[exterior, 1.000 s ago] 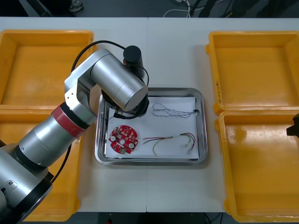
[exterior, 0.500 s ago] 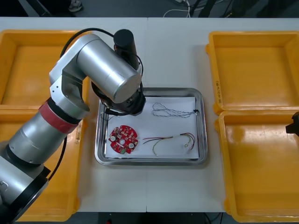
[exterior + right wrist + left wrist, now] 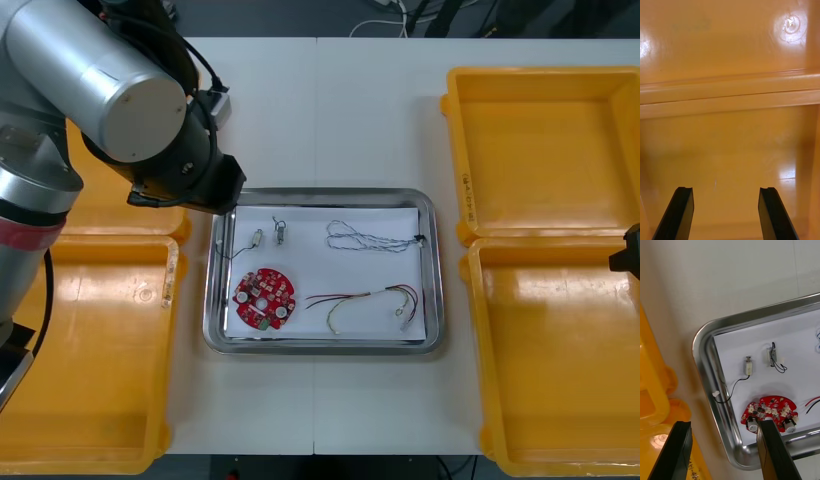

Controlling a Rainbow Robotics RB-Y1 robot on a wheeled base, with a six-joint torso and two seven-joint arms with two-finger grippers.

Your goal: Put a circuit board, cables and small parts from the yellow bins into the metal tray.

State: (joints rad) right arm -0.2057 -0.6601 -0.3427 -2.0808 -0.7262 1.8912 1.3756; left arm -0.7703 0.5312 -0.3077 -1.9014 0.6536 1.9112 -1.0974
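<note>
Since the tray (image 3: pixel 432 270) holds the circuit board (image 3: pixel 264 298), cables (image 3: pixel 370 238) and small parts (image 3: pixel 257 239), you look finished: left claw (image 3: pixel 724 423) hangs open over its corner, right claw (image 3: pixel 726 189) open over a bin (image 3: pixel 560 380); park both arms.

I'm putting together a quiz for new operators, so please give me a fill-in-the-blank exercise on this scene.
The round circuit board in the metal tray is ____ in colour.
Between it and the tray's far rim lie ____ small metal parts.
The left gripper hangs over the tray's left rim, the right gripper over a yellow bin, both with fingers ____.
Missing words: red; two; open.
</note>
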